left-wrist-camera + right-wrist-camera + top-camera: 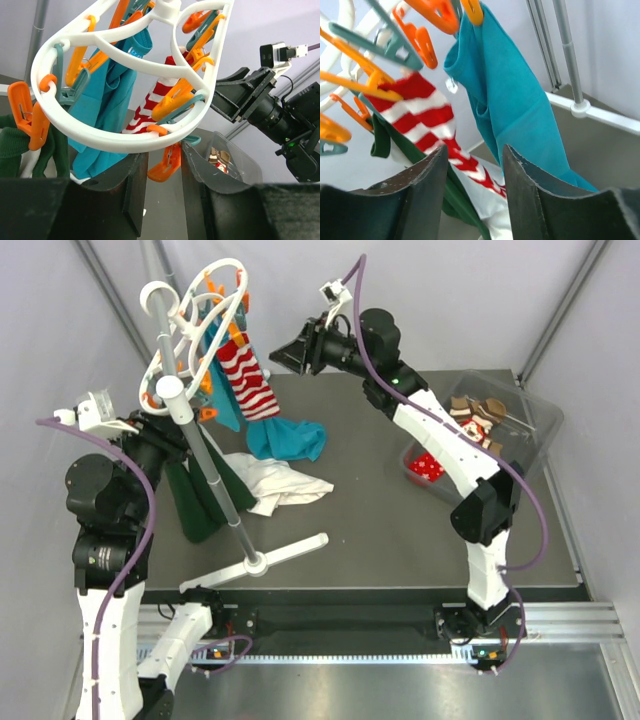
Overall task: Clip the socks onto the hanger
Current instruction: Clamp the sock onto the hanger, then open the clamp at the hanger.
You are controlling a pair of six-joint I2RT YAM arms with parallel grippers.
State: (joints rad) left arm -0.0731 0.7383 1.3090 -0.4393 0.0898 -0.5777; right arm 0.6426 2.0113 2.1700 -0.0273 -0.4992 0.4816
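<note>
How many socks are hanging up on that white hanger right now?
1: a red-and-white striped sock hangs from the hanger beside the teal cloth. Other socks lie in the clear bin, unhung. The teal cloth may hide another.

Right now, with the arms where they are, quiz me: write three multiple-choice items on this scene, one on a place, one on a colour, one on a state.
1. Where do the unclipped socks lie?
A in the clear bin
B on the floor
C on a chair

2. What colours has the clipped sock on the hanger?
A brown and cream
B red and white
C black and yellow

3. How is the right gripper?
A shut on a sock
B shut on a clip
C open, holding nothing

Key:
1 A, they show through the bin's wall.
2 B, red and white stripes show in every view.
3 C, its wrist view shows it parted with nothing between.
</note>
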